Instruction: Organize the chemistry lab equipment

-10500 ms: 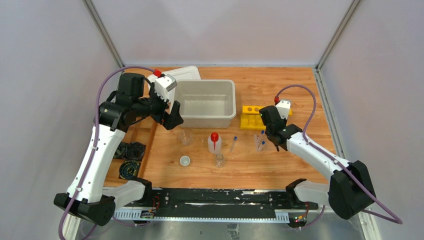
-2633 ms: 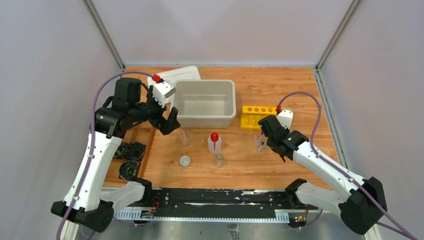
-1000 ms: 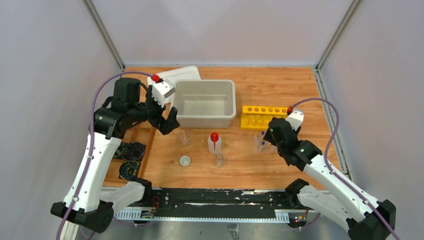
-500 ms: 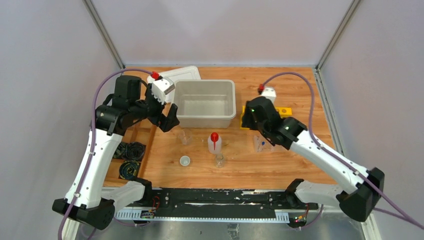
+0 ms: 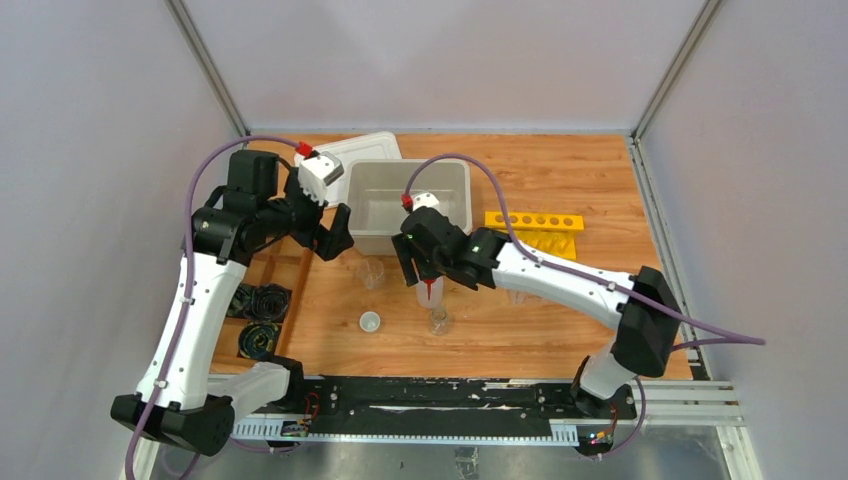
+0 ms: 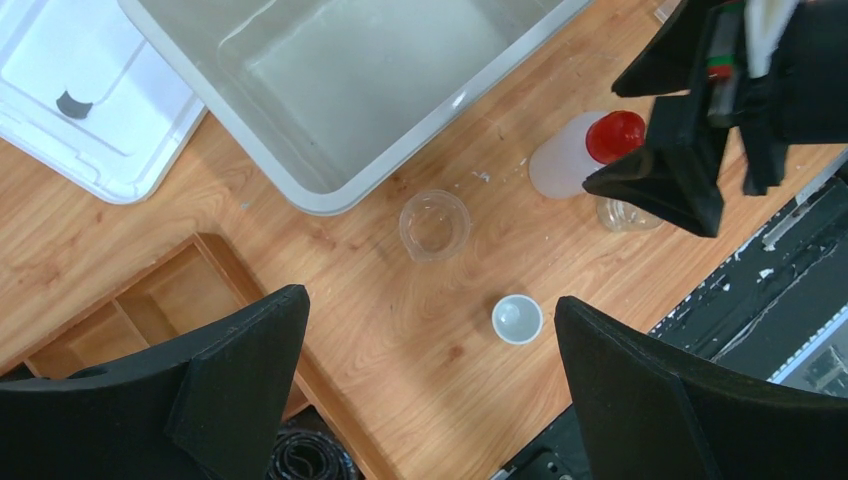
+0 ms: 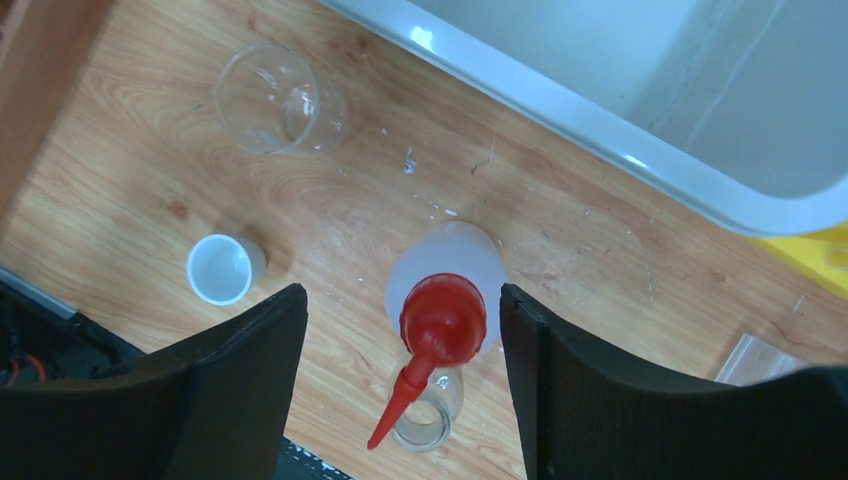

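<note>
A white squeeze bottle (image 5: 429,291) with a red nozzle (image 7: 443,320) stands in front of the grey bin (image 5: 408,240). My right gripper (image 7: 402,297) hovers open directly over it, one finger on each side of the cap and neither touching. A small glass flask (image 7: 430,415) stands just past the nozzle tip. A clear beaker (image 5: 370,272) and a tiny white cup (image 5: 369,321) sit to the left. My left gripper (image 6: 430,297) hangs wide open and empty above the beaker (image 6: 434,224) and the cup (image 6: 517,319). My right forearm hides the test tubes in the top view.
A yellow rack (image 5: 533,225) stands right of the bin, and the bin's white lid (image 5: 355,150) lies behind it. A wooden tray (image 6: 150,300) at the left edge holds black cable coils (image 5: 262,300). A black rail runs along the table's near edge.
My right arm has swung left, from beside the yellow rack to above the squeeze bottle, and its jaws have widened. The left arm has hardly moved.
</note>
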Action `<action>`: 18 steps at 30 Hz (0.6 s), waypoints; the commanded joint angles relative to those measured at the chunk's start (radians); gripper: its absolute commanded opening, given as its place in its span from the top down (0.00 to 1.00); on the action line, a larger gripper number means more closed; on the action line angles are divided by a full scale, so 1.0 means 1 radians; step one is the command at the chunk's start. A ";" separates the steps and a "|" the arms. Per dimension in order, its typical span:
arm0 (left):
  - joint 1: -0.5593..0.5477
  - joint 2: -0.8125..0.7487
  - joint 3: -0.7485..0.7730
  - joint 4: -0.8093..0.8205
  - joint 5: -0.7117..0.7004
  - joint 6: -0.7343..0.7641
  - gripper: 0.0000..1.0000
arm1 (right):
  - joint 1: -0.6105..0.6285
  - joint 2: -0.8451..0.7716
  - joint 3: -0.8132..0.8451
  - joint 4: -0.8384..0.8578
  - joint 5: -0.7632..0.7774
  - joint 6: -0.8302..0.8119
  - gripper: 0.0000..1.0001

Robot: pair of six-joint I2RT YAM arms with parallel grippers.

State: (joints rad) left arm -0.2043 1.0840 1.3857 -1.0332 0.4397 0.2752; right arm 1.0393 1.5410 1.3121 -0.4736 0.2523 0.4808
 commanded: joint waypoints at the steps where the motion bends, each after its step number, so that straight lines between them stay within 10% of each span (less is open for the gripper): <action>1: 0.008 -0.017 -0.004 0.016 0.004 -0.006 0.00 | 0.015 0.065 0.052 -0.082 0.024 -0.028 0.29; 11: 0.008 -0.022 0.007 0.017 0.022 -0.011 0.00 | 0.019 0.118 0.045 -0.140 0.075 -0.024 0.40; 18: 0.008 -0.026 0.014 0.016 0.010 -0.010 0.00 | 0.014 0.058 0.094 -0.165 0.062 -0.019 0.97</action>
State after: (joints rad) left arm -0.2039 1.0740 1.3830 -1.0332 0.4442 0.2737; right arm 1.0447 1.6470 1.3445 -0.5911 0.3000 0.4698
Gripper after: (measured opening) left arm 0.997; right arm 0.280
